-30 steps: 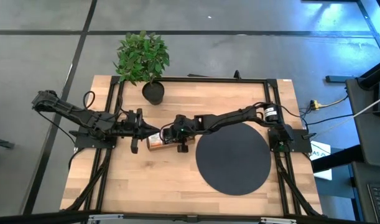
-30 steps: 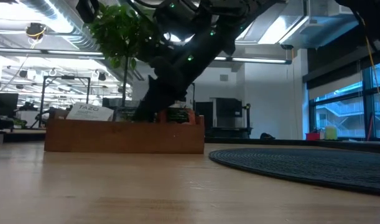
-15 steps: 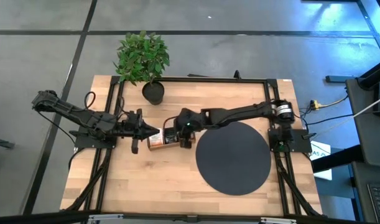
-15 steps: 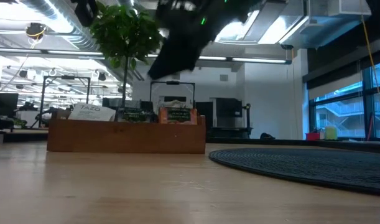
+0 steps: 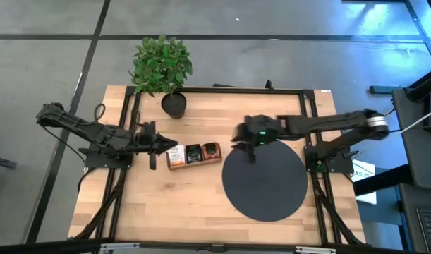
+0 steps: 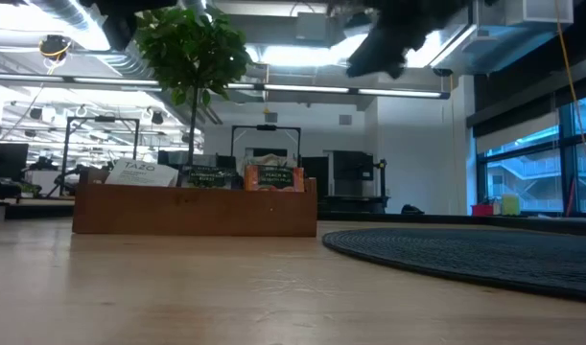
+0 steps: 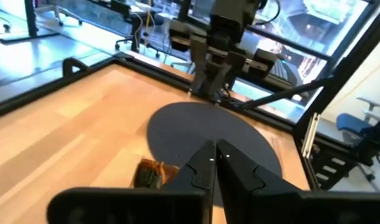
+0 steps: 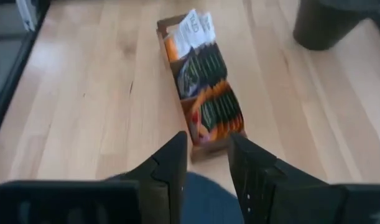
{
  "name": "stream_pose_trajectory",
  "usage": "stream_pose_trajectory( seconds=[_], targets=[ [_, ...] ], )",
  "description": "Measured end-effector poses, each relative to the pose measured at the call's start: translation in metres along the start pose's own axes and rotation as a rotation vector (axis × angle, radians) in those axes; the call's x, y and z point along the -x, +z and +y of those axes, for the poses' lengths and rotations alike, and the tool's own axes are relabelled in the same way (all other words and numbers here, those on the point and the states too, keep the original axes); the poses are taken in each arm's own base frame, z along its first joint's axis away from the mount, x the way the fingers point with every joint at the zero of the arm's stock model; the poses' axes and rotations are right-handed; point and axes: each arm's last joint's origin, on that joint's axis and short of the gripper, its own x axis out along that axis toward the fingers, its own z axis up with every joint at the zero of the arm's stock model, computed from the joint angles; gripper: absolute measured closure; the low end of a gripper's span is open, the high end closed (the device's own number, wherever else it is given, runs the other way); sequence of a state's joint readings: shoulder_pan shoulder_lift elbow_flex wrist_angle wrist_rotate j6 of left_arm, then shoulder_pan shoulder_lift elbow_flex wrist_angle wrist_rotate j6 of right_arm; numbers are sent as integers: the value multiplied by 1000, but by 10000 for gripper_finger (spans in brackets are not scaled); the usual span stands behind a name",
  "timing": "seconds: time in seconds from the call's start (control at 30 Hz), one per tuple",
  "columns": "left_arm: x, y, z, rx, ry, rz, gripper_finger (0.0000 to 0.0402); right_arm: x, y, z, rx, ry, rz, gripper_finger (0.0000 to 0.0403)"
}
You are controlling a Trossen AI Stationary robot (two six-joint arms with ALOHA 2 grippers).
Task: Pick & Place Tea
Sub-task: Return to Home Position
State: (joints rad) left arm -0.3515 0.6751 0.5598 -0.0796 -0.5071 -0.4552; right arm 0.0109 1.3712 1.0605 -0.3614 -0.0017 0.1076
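Ahead of your released right jaws sat the brown wooden tray [image 8: 208,146] of flat tea sachets [image 8: 214,106]; you needed a high retreat; left jaws clenched.

Colours on the pale wood table [image 5: 166,204]

The brown tray [image 6: 192,216] holds white sachets [image 8: 194,28] with orange print, dark grey-black sachets [image 8: 199,65] and red-orange sachets [image 8: 217,109]. The round mat [image 5: 264,180] is plain black, the table light with fine grain, and the plant [image 5: 162,63] green in a black pot [image 5: 174,106].
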Motion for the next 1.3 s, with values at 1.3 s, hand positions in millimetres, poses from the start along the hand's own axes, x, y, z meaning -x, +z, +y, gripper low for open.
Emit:
stream_pose_trajectory(
  seconds=[1.3],
  targets=[
    [55, -60, 66, 54, 11, -210, 389, 78, -180, -10, -155, 342, -821, 286]
  ],
)
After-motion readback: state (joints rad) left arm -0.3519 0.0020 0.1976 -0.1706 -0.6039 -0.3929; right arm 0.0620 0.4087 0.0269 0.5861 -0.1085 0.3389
